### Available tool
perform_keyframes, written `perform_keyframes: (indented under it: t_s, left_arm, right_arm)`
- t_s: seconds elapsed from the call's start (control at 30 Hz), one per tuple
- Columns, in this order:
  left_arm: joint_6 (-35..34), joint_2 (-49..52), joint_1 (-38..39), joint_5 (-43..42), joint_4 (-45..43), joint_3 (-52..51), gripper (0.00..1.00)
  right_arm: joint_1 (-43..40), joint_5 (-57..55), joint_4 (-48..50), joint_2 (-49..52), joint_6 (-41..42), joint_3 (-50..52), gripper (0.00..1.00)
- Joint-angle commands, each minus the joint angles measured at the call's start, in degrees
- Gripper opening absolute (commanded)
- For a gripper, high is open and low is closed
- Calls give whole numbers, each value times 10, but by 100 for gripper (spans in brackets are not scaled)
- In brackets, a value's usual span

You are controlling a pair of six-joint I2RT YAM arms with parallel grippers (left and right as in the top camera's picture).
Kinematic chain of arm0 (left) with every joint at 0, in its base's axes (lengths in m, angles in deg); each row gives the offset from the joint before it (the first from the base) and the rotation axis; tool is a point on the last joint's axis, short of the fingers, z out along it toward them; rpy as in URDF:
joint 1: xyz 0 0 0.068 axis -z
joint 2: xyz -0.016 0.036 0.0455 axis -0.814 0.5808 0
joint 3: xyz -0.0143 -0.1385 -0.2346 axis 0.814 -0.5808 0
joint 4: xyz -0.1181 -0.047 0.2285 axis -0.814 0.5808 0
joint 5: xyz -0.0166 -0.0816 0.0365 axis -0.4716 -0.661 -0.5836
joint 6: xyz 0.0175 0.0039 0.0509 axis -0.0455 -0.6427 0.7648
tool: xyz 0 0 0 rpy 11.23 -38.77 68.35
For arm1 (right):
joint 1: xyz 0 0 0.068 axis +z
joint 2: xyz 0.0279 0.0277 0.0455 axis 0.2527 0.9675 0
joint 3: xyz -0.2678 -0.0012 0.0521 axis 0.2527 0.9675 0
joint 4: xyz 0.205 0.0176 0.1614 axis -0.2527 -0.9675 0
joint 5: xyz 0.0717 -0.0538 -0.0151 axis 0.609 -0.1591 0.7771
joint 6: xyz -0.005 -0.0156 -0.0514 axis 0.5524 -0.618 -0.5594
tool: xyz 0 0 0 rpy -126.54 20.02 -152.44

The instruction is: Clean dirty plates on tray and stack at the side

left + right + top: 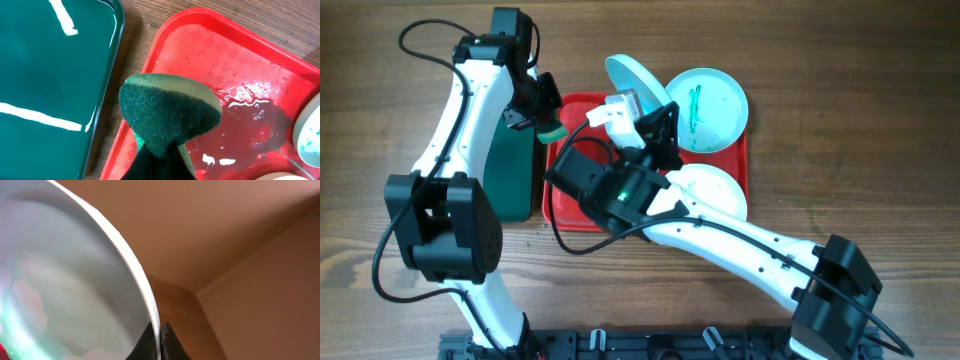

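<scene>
The right end effector [632,104] pinches 1 plate [638,78] by its rim, tilted above the tray [582,108], presumably so the left end effector [159,162], clenched on the sponge [170,110], can scrub it.

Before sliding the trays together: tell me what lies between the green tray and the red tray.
A narrow bare strip of wooden table separates the green tray from the red tray, clearest in the left wrist view.

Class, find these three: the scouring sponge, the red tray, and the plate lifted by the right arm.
scouring sponge [170,112], left wrist view, dark green scrubbing face.
red tray [200,55], left wrist view, bare wet floor.
lifted plate [65,280], right wrist view, inner face.
</scene>
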Motion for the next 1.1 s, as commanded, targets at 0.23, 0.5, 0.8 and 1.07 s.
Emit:
perform_keyframes:
  t_s: [0.23, 0.5, 0.8, 1.07]
  left_arm:
    - [-5, -2, 0, -9, -2, 8, 4]
    - [-5, -2, 0, -9, -2, 8, 4]
    - [-5, -2, 0, -9, -4, 8, 4]
    - [-5, -2, 0, -9, -4, 8, 4]
  right_arm:
    - [-63, 386, 0, -15, 48, 0, 4]
    - [-203, 726, 121, 10, 170, 102, 4]
    - [-222, 865, 195, 109, 191, 119, 22]
    - [-282, 939, 203, 125, -84, 50, 44]
